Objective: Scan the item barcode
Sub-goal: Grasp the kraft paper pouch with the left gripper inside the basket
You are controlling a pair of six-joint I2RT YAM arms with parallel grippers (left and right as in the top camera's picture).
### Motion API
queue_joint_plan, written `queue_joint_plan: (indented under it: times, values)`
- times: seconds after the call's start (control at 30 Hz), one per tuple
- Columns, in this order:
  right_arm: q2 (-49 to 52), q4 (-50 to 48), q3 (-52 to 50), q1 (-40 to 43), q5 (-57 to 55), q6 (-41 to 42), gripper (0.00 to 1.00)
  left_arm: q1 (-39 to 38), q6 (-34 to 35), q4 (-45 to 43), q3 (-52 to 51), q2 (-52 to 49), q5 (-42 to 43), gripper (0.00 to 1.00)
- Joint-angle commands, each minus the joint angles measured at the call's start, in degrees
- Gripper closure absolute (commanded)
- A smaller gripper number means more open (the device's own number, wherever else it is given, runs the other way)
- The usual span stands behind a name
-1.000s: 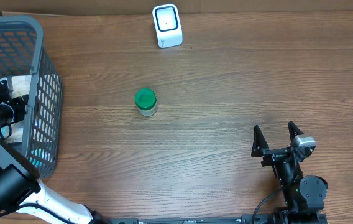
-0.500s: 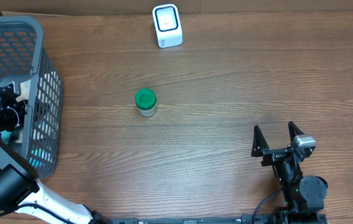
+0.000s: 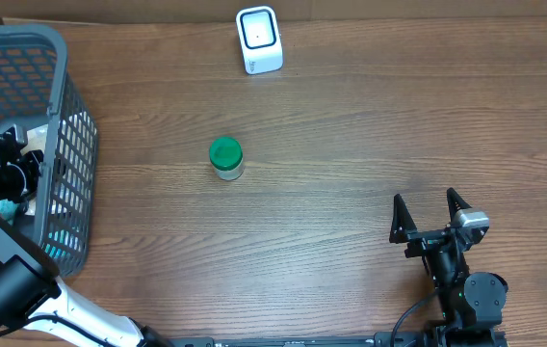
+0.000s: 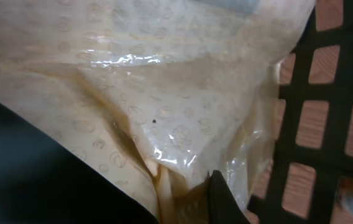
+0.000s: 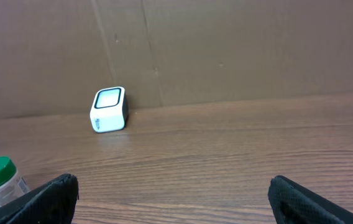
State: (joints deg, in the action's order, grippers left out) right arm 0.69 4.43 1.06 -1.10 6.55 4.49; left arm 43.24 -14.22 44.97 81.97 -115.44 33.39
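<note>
Left pincer (image 3: 18,166) has closed on plastic bag (image 4: 164,93)

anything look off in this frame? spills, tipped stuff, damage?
Nothing spilled or tipped: the green-lidded jar and scanner stand upright. The only oddity is in the basket, where the left gripper, jaws shut, bunches the tan plastic packet into deep creases.

Overhead and right wrist sharing scanner (image 3: 259,40)

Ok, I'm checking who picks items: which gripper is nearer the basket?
Left. The left gripper is inside the basket, shut on a plastic pouch. The right gripper stands open far across the table, towards its opposite end.
</note>
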Motion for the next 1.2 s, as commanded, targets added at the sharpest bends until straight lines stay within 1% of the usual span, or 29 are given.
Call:
queue_joint_plan:
  times: [0.0, 0.1, 0.17, 0.2, 0.23, 0.3, 0.4, 0.5, 0.57, 0.63, 0.7, 0.73, 0.8, 0.83, 0.93, 1.0, 1.07, 1.17]
  values:
    - [-0.4, -0.3, -0.6, 0.4, -0.7, 0.0, 0.0, -0.4, 3.5, 4.8, 6.7, -0.7, -0.6, 0.96]
    - [-0.4, -0.3, -0.6, 0.4, -0.7, 0.0, 0.0, -0.4, 4.7, 12.1, 14.9, -0.2, -0.7, 0.96]
    - [-0.4, -0.3, -0.6, 0.4, -0.7, 0.0, 0.0, -0.4, 6.7, 19.4, 23.6, 0.5, -0.9, 0.96]
    - [-0.4, -0.3, -0.6, 0.4, -0.7, 0.0, 0.0, -0.4, 6.8, 20.9, 25.9, 0.8, -0.9, 0.96]
    - [-0.4, -0.3, -0.6, 0.4, -0.7, 0.0, 0.0, -0.5, 7.1, 23.9, 30.6, 1.7, 0.0, 0.96]
    - [-0.4, -0.3, -0.6, 0.4, -0.7, 0.0, 0.0, -0.6, 9.5, 26.7, 35.8, 2.7, 0.8, 0.96]
    - [-0.4, -0.3, -0.6, 0.4, -0.7, 0.0, 0.0, -1.3, 12.0, 32.0, 46.8, 6.3, 1.4, 0.96]
    - [-0.4, -0.3, -0.6, 0.4, -0.7, 0.0, 0.0, -2.5, 13.2, 34.1, 52.2, 10.1, 2.2, 0.96]
    - [-0.4, -0.3, -0.6, 0.4, -0.7, 0.0, 0.0, -4.7, 13.2, 34.6, 54.8, 13.9, 1.7, 0.96]
    - [-0.4, -0.3, -0.6, 0.4, -0.7, 0.0, 0.0, -6.8, 13.2, 34.5, 55.0, 16.8, -1.1, 0.96]
    - [-0.4, -0.3, -0.6, 0.4, -0.7, 0.0, 0.0, -10.0, 13.3, 34.8, 54.9, 19.6, -9.4, 0.96]
    - [-0.4, -0.3, -0.6, 0.4, -0.7, 0.0, 0.0, -11.0, 15.7, 35.0, 54.9, 20.2, -13.9, 0.91]
    - [-0.4, -0.3, -0.6, 0.4, -0.7, 0.0, 0.0, -11.4, 20.3, 36.0, 54.8, 20.2, -17.4, 0.76]
    - [-0.4, -0.3, -0.6, 0.4, -0.6, 0.0, 0.0, -10.9, 23.7, 37.7, 54.0, 19.7, -19.8, 0.73]
    - [-0.4, -0.3, -0.6, 0.4, -0.7, 0.0, 0.0, -9.3, 29.3, 41.6, 51.5, 18.9, -25.5, 0.73]
    - [-0.4, -0.3, -0.6, 0.4, -0.7, 0.0, 0.0, -7.8, 31.8, 43.8, 49.1, 18.4, -28.8, 0.73]
    - [-0.4, -0.3, -0.6, 0.4, -0.7, 0.0, 0.0, -4.7, 35.1, 44.9, 43.8, 18.3, -29.9, 0.65]
    - [-0.4, -0.3, -0.6, 0.4, -0.7, 0.0, 0.0, 0.0, 37.6, 44.1, 36.6, 18.3, -27.6, 0.61]
